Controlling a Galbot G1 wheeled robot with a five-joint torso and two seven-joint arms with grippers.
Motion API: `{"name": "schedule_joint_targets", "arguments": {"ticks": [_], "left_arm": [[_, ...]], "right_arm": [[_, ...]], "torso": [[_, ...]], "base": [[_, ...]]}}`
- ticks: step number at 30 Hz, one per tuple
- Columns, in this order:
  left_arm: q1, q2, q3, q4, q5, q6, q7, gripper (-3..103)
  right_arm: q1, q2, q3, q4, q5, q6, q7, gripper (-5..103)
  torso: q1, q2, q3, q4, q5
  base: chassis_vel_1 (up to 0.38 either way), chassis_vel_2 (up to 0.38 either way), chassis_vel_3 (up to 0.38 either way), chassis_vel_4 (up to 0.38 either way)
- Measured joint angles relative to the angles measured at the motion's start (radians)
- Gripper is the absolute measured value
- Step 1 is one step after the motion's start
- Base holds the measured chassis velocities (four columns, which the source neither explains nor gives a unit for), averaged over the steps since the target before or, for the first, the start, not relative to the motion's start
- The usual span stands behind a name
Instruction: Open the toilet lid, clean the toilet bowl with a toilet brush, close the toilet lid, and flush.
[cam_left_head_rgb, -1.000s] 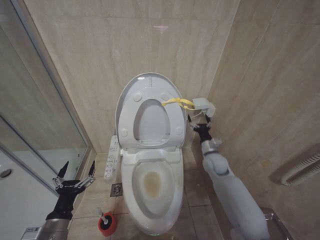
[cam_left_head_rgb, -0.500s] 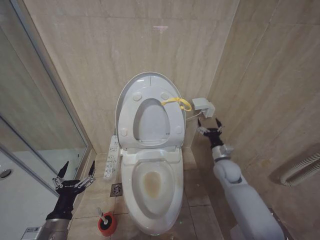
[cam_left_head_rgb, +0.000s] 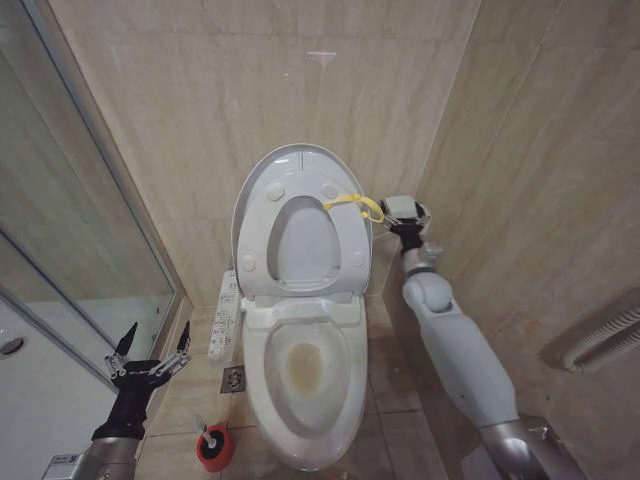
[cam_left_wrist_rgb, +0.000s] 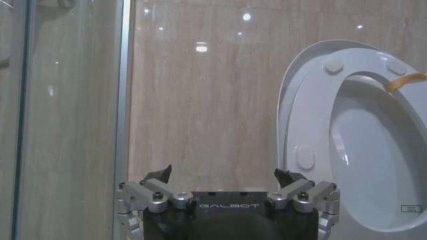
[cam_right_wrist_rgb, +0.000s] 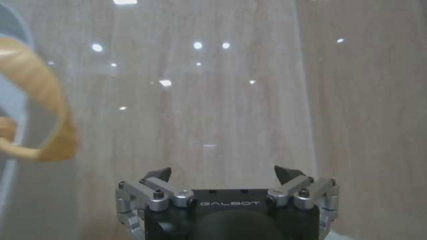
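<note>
We judge the task to be at its lid-closing step: the toilet lid (cam_left_head_rgb: 283, 170) stands raised against the back wall, with the ring seat (cam_left_head_rgb: 300, 238) up against it too, so the opening is done. The toilet bowl (cam_left_head_rgb: 303, 372) lies uncovered below, and a yellowish stain (cam_left_head_rgb: 304, 370) shows on its inner surface, but only the closing and the flush look left to do. The toilet brush (cam_left_head_rgb: 206, 432) sits in its red holder (cam_left_head_rgb: 215, 449) on the floor, just beside the front of the bowl on our left side, with nothing gripping it. Our right gripper (cam_left_head_rgb: 405, 222) is up by the back wall, near the yellow loop (cam_left_head_rgb: 355, 205) at the lid's edge and in front of a small white box (cam_left_head_rgb: 402, 207) on the wall; in the right wrist view its fingers (cam_right_wrist_rgb: 155, 176) are spread and hold nothing, with the loop off to one side and apart from them. Our left gripper (cam_left_head_rgb: 149, 350) hangs low by the glass shower wall (cam_left_head_rgb: 70, 250), above and near the brush, its fingers likewise spread and empty. By count we see one toilet, one lid, one seat, one brush in one holder, one loop, one button panel (cam_left_head_rgb: 224, 314) along the bowl's side, one floor drain (cam_left_head_rgb: 233, 379), and two grippers.
</note>
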Motion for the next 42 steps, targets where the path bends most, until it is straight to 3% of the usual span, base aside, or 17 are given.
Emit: {"name": "schedule_joint_targets", "arguments": {"ticks": [11, 20, 28, 36, 42], "left_arm": [[0.0, 0.0, 0.0, 0.0, 0.0, 0.0, 0.0, 100], [0.0, 0.0, 0.0, 0.0, 0.0, 0.0, 0.0, 100], [0.0, 0.0, 0.0, 0.0, 0.0, 0.0, 0.0, 100], [0.0, 0.0, 0.0, 0.0, 0.0, 0.0, 0.0, 100], [0.0, 0.0, 0.0, 0.0, 0.0, 0.0, 0.0, 100]], "right_arm": [[0.048, 0.039, -0.05, -0.033, 0.001, -0.003, 0.003, 100], [0.008, 0.005, -0.078, 0.041, 0.005, -0.008, 0.005, 100], [-0.106, -0.037, -0.083, 0.125, -0.009, 0.018, -0.01, 100], [-0.236, -0.035, -0.075, 0.192, -0.032, 0.033, -0.016, 100], [-0.393, -0.035, 0.005, 0.296, -0.035, 0.037, -0.015, 100]], "torso": [[0.0, 0.0, 0.0, 0.0, 0.0], [0.0, 0.0, 0.0, 0.0002, 0.0002], [0.0, 0.0, 0.0, 0.0, 0.0002], [0.0, 0.0, 0.0, 0.0002, 0.0004], [0.0, 0.0, 0.0, 0.0001, 0.0002]], "base": [[0.0, 0.0, 0.0, 0.0], [0.0, 0.0, 0.0, 0.0], [0.0, 0.0, 0.0, 0.0], [0.0, 0.0, 0.0, 0.0], [0.0, 0.0, 0.0, 0.0]]}}
